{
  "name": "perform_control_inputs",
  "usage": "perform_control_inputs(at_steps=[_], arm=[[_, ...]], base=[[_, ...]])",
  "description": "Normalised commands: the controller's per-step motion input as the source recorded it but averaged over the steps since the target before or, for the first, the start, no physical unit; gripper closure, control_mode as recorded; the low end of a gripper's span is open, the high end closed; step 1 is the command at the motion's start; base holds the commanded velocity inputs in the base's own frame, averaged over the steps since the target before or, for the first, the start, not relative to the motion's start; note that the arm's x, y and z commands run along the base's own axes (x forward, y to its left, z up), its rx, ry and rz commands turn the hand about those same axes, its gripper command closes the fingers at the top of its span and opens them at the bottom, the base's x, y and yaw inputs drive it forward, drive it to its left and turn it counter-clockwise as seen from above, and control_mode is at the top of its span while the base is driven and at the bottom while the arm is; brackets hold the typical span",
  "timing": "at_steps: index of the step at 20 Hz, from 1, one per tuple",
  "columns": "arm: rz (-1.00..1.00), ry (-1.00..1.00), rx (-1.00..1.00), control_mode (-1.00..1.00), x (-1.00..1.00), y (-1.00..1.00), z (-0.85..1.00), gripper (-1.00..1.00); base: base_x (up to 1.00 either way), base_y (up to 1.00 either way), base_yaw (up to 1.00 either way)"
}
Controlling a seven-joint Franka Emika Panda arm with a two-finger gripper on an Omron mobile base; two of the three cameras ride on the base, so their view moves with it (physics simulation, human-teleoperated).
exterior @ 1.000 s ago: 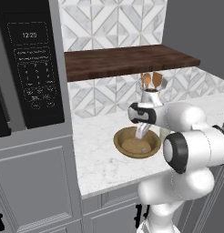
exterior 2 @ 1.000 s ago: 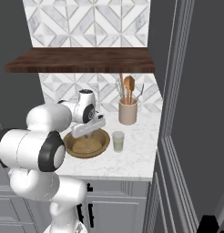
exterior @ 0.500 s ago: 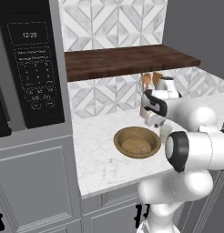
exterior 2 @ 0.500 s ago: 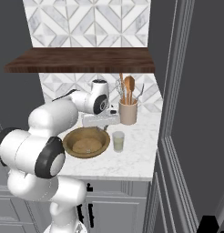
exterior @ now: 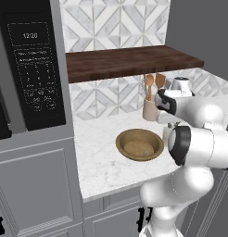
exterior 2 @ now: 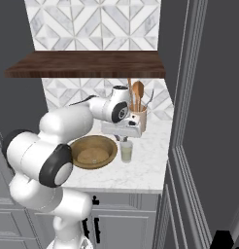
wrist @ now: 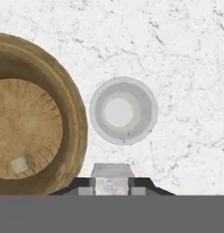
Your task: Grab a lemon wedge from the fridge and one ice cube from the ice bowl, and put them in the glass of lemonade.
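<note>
My gripper [wrist: 113,184] is shut on a pale ice cube [wrist: 113,172] that sits between its dark fingertips. Straight below it stands the glass of lemonade [wrist: 123,110], seen from above as a clear round rim on the white marble counter. In the right base view the gripper [exterior 2: 124,138] hangs just over the glass [exterior 2: 126,151]. Left of the glass lies the wide wooden ice bowl [wrist: 36,123] [exterior 2: 92,151] [exterior: 140,145], with one more ice cube [wrist: 22,164] inside. The lemon wedge and the fridge are out of view.
A beige cup with wooden spoons [exterior 2: 137,119] [exterior: 149,109] stands against the tiled wall behind the glass. A dark wooden shelf [exterior: 129,62] hangs above the counter. A black microwave [exterior: 34,69] is at the left, and a tall dark grey panel [exterior 2: 209,121] closes the counter's right end.
The arm has swung right from above the bowl to above the glass, carrying the ice cube. The bowl and glass have stayed put.
</note>
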Motion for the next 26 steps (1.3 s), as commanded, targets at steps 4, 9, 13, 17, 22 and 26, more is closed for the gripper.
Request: perform_control_inputs(at_steps=[4, 9, 13, 17, 22, 26], arm=[[-0.12, -0.04, -0.01, -1.00, 0.08, -0.06, 0.00, 1.00], [-0.02, 0.00, 0.00, -1.00, 0.37, 0.00, 0.00, 1.00], [0.00, 0.00, 0.00, -1.00, 0.25, 0.00, 0.00, 1.00], [0.00, 0.00, 0.00, -1.00, 0.16, 0.00, 0.00, 1.00], [0.00, 0.00, 0.00, -1.00, 0.14, 0.00, 0.00, 1.00], [0.00, 0.00, 0.00, -1.00, 0.00, -0.01, 0.00, 1.00]], base=[[0.00, 0.00, 0.00], [0.00, 0.00, 0.00], [0.00, 0.00, 0.00], [0.00, 0.00, 0.00], [0.00, 0.00, 0.00], [0.00, 0.00, 0.00]])
